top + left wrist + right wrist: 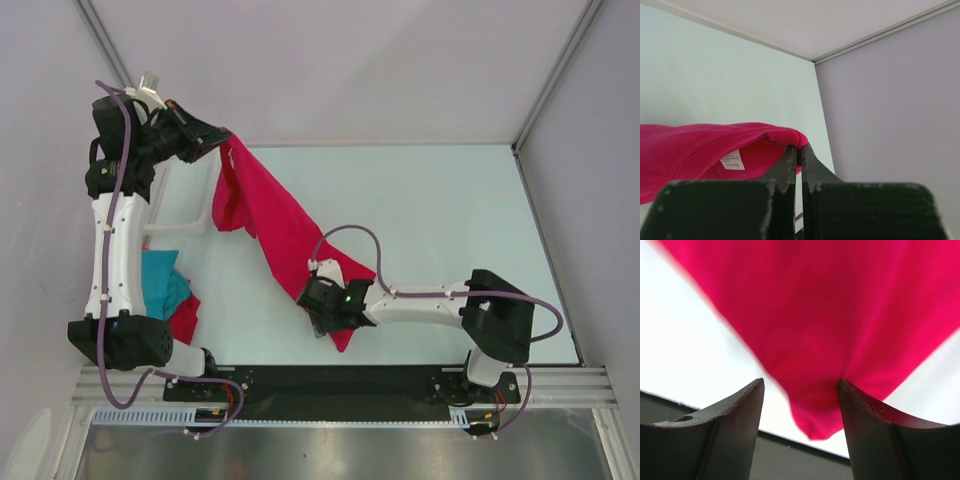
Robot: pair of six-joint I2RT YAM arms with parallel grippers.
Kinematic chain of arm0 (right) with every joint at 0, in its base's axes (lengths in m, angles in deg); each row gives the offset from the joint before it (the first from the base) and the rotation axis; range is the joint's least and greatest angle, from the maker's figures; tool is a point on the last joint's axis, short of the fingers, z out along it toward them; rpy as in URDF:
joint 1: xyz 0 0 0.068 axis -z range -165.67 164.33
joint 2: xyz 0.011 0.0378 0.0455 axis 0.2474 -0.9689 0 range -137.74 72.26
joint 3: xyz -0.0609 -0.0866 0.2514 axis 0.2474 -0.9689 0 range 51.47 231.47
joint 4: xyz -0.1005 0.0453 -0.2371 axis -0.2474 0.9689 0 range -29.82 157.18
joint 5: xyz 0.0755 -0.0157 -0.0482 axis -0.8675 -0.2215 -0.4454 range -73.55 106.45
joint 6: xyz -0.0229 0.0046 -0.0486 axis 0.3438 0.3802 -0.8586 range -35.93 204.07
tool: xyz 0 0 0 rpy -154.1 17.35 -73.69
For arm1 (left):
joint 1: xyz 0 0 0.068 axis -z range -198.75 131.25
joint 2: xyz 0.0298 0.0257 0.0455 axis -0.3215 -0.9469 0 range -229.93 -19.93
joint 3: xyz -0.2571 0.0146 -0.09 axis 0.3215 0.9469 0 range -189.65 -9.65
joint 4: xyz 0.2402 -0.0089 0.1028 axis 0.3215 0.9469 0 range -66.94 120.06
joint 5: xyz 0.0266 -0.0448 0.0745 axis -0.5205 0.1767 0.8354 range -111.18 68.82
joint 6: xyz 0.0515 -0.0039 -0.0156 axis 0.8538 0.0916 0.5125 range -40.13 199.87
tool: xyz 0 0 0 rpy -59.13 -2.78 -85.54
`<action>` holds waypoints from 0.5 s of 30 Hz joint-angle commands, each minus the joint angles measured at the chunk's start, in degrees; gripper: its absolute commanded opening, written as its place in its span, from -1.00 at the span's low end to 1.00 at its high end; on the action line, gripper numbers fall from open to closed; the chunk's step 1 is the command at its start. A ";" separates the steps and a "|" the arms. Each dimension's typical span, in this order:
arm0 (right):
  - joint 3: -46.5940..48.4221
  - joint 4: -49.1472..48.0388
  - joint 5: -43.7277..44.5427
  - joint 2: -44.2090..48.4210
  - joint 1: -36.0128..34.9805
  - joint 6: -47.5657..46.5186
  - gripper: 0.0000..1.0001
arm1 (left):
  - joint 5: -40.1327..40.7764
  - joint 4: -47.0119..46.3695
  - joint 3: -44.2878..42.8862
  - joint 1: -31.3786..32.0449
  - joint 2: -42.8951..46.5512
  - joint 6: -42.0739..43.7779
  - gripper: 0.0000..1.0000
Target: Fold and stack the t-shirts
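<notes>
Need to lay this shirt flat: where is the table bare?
Bare table lies right of the crimson t-shirt, on the far side of the right arm. The left side is crowded: basket, teal t-shirt, left arm.

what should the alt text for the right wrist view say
A crimson t-shirt fills the upper frame, its lowest corner hanging into the gap of the open right gripper, whose two dark fingers rise from the bottom edge. Pale table shows behind the cloth.
</notes>
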 commanded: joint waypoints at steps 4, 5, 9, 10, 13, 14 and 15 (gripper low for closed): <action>-0.62 0.71 1.25 -4.01 -8.08 6.93 0.33 | -1.46 -2.36 1.77 -1.63 3.40 1.67 -1.00; -0.62 0.89 1.07 -4.71 -8.96 7.29 0.33 | -1.46 -2.36 2.12 -1.63 3.57 1.85 -1.00; -0.45 0.54 0.90 -6.47 -10.28 7.56 0.21 | -1.28 -2.45 3.18 -1.63 3.84 1.94 -1.00; -0.18 0.54 1.07 -6.82 -10.46 6.77 0.04 | -1.37 -2.45 3.27 -1.71 3.92 2.03 -1.00; 0.61 0.36 1.50 -6.92 -10.37 6.33 -1.00 | -1.63 -2.45 3.09 -1.71 3.92 2.11 -1.00; 1.04 0.19 1.77 -6.74 -10.28 6.24 -1.00 | -1.81 -2.45 2.92 -1.80 4.01 2.11 -1.00; 1.48 0.27 2.04 -6.48 -10.28 6.15 -1.00 | -1.90 -2.45 2.83 -1.80 4.10 2.20 -1.00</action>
